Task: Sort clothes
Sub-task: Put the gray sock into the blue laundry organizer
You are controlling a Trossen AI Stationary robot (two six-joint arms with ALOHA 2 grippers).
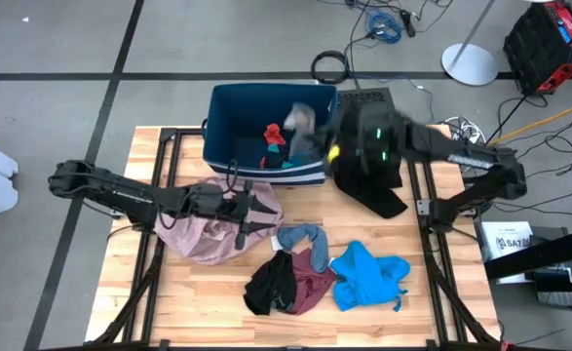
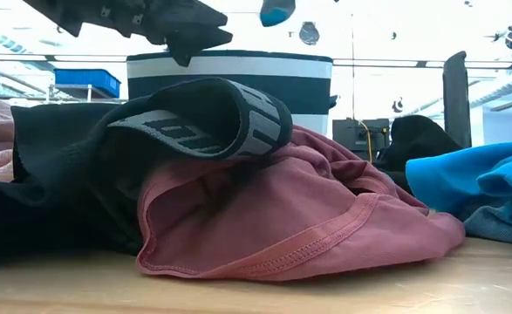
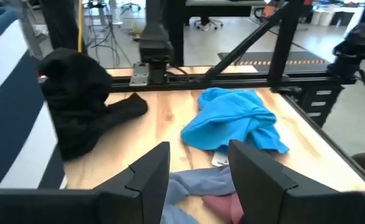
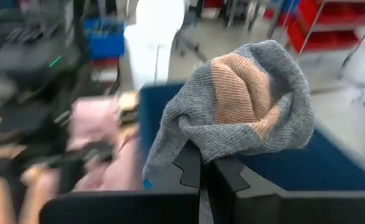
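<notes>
The right end effector point(image 4: 208, 171) is held over the dark blue bin point(image 1: 229, 112), its fingers pressed together on a grey sock with a tan band point(image 4: 250, 102). The sock bunches just above the fingertips; in the high view it shows as a grey blur point(image 1: 303, 120) over the bin's inside. Below that end effector, red and teal socks point(image 1: 274, 136) are seen lying in the bin, and a black garment point(image 1: 383, 195) is draped on the desk point(image 1: 461, 312) just beside the bin, under the right arm.

The left end effector point(image 3: 198, 171) is held with its fingers spread and nothing between them, hovering above the pale pink garment point(image 1: 203, 229). Ahead of it, a bright blue garment point(image 3: 232, 118) lies crumpled on the desk, with a pale blue piece point(image 3: 198, 183) and a bit of maroon fabric point(image 3: 222, 205) closer, just beneath the fingers. To one side of this end effector the black garment point(image 3: 76, 99) is seen heaped against the striped bin wall point(image 3: 14, 124).

In the low view a maroon garment point(image 2: 299, 218) is spread on the desk with a black garment with a grey waistband point(image 2: 194, 122) resting on top of it; the bright blue one point(image 2: 482, 187) lies beside them.
</notes>
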